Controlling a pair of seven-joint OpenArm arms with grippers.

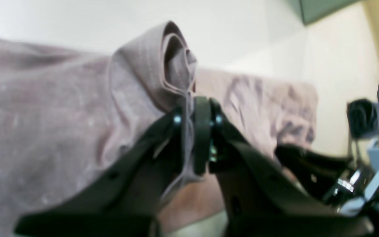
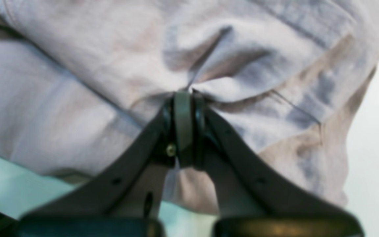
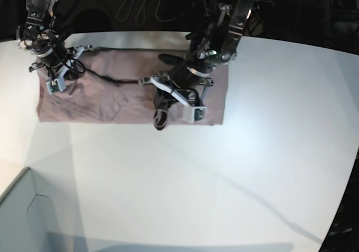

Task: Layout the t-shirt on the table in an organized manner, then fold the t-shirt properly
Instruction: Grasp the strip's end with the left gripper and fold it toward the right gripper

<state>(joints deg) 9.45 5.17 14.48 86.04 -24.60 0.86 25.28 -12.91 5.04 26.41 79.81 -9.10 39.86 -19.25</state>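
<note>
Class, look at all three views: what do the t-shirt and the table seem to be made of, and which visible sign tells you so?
The t-shirt: soft woven or knitted cloth, likely cotton, matte mauve-pink; it wrinkles and bunches into folds where the left tool pinches it. The table: a hard, smooth white top with a matte finish, possibly laminate or painted board; it shows only soft shadows and a faint sheen, no grain.

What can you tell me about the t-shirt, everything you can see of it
The t-shirt is dusty mauve-pink, soft wrinkled cloth, lying as a long, partly folded strip at the far side of the white table. The left tool is shut on a raised, doubled-over fold of it; the right tool is shut on a puckered bunch near its other end. Creases radiate from both pinches.
</note>
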